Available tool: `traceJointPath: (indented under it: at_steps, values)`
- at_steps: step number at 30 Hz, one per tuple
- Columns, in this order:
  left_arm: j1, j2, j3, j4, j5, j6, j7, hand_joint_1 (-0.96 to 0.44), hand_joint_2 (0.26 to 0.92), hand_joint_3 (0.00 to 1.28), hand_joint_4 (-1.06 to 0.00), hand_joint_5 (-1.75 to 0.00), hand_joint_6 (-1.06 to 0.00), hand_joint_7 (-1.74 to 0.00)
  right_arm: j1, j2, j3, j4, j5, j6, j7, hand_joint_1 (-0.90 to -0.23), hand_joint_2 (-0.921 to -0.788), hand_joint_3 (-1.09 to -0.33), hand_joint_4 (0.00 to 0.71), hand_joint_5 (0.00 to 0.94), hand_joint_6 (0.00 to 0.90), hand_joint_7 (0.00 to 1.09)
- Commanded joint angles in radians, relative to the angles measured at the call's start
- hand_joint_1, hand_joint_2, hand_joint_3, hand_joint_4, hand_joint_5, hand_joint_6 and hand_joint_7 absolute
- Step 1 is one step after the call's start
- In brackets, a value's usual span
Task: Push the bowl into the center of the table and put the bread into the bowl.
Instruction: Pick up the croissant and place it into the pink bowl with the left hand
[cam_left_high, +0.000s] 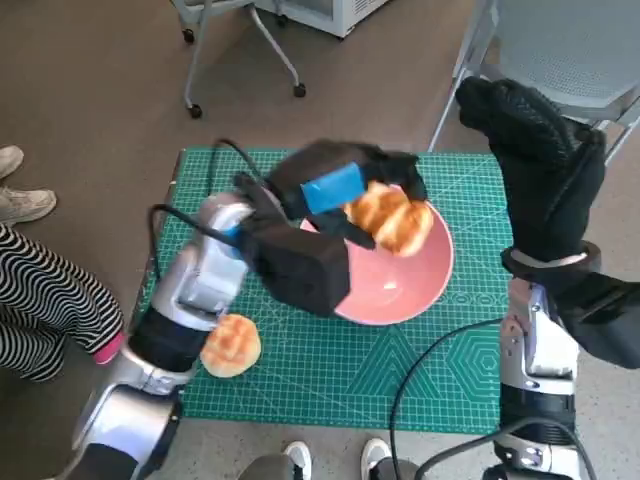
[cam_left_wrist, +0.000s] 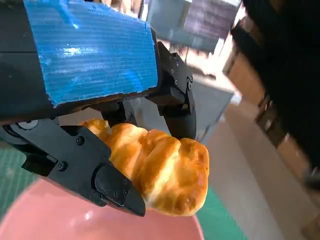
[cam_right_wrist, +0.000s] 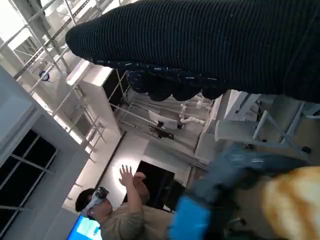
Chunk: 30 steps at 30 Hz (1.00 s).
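Bread (cam_left_high: 392, 220): golden, glossy roll, held in the black fingers (cam_left_wrist: 107, 180) of the left hand (cam_left_high: 335, 185), directly above the pink bowl (cam_left_high: 400, 285) and apart from its floor. Bowl: sits on the green cutting mat (cam_left_high: 400, 370), near the mat's middle. Second bread roll (cam_left_high: 231, 345): lies on the mat beside the bowl, close to the left forearm. Right hand (cam_left_high: 535, 150): gloved, raised beyond the bowl's far side, holding nothing; whether its fingers are spread or curled cannot be told. Person with raised hand: visible in the right wrist view.

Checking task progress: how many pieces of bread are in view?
2. One bread is held by the left hand over the pink bowl; another bread lies on the green mat beside the left forearm.
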Motion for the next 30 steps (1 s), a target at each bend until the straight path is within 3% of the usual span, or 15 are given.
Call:
traceJointPath:
  at_steps: [1, 6, 7, 8, 9, 10, 11, 13, 14, 17, 23, 30]
  values:
    - [-0.022, -0.015, -0.026, 0.060, 0.026, -0.048, 0.017, 0.00, 0.919, 0.05, -0.75, -1.17, -0.61, -1.12, 0.029, -0.005, -0.006, -0.009, 0.003, 0.009, -0.007, -0.684, -0.921, -0.638, 0.162, 0.001, 0.024, 0.61]
    - [-0.026, -0.021, -0.048, 0.121, 0.050, -0.087, 0.023, 0.00, 0.920, 0.07, -0.74, -1.17, -0.59, -1.15, 0.033, -0.003, -0.005, -0.022, -0.002, 0.017, -0.017, -0.687, -0.921, -0.637, 0.163, 0.001, 0.027, 0.60]
    - [-0.027, -0.020, -0.054, 0.130, 0.053, -0.082, 0.011, 0.00, 0.920, 0.09, -0.68, -1.19, -0.59, -1.18, 0.034, -0.003, -0.004, -0.026, -0.002, 0.019, -0.020, -0.687, -0.921, -0.636, 0.163, 0.001, 0.027, 0.60]
    - [-0.027, -0.020, -0.058, 0.136, 0.055, -0.079, 0.003, 0.13, 0.921, 0.11, -0.66, -1.23, -0.50, -1.03, 0.035, -0.003, -0.003, -0.029, -0.002, 0.021, -0.021, -0.687, -0.921, -0.636, 0.163, 0.001, 0.027, 0.60]
    - [-0.027, -0.018, -0.062, 0.137, 0.054, -0.067, -0.018, 0.18, 0.921, 0.11, -0.65, -1.25, -0.47, -0.96, 0.036, -0.003, -0.003, -0.032, -0.003, 0.023, -0.023, -0.687, -0.921, -0.636, 0.163, 0.001, 0.027, 0.60]
    - [-0.028, -0.017, -0.063, 0.136, 0.053, -0.058, -0.032, 0.09, 0.883, 0.10, -0.53, -0.98, -0.40, -0.79, 0.037, -0.003, -0.003, -0.034, -0.003, 0.024, -0.024, -0.689, -0.921, -0.636, 0.163, 0.001, 0.028, 0.60]
    - [-0.029, -0.013, -0.064, 0.130, 0.047, -0.041, -0.062, 0.03, 0.862, 0.09, -0.50, -0.73, -0.37, -0.64, 0.037, -0.003, -0.003, -0.035, -0.003, 0.025, -0.025, -0.690, -0.921, -0.636, 0.163, 0.001, 0.028, 0.60]
    - [-0.030, -0.007, -0.060, 0.120, 0.030, -0.014, -0.111, -0.05, 0.828, 0.07, -0.36, -0.41, -0.30, -0.47, 0.037, -0.004, -0.003, -0.036, -0.002, 0.027, -0.026, -0.690, -0.921, -0.635, 0.163, 0.001, 0.026, 0.60]
    - [-0.031, -0.005, -0.056, 0.116, 0.022, -0.004, -0.130, -0.09, 0.810, 0.06, -0.29, -0.27, -0.26, -0.40, 0.037, -0.004, -0.003, -0.037, -0.002, 0.027, -0.026, -0.688, -0.921, -0.634, 0.163, 0.001, 0.026, 0.60]
    - [-0.028, 0.005, -0.029, 0.095, -0.024, 0.024, -0.203, -0.17, 0.780, 0.04, -0.20, -0.09, -0.21, -0.30, 0.036, -0.004, -0.004, -0.035, 0.000, 0.030, -0.026, -0.686, -0.921, -0.632, 0.163, 0.001, 0.026, 0.59]
    - [-0.005, 0.041, 0.038, 0.026, -0.153, 0.070, -0.336, -0.22, 0.754, 0.02, -0.05, -0.01, -0.14, -0.22, 0.037, 0.000, 0.000, -0.036, -0.004, 0.030, -0.029, -0.687, -0.921, -0.630, 0.163, 0.001, 0.027, 0.59]
    - [0.057, 0.139, 0.129, -0.163, -0.261, 0.112, -0.421, -0.21, 0.747, 0.01, 0.00, 0.00, -0.12, -0.19, 0.034, 0.000, 0.002, -0.035, -0.003, 0.031, -0.029, -0.686, -0.921, -0.629, 0.163, 0.001, 0.029, 0.59]
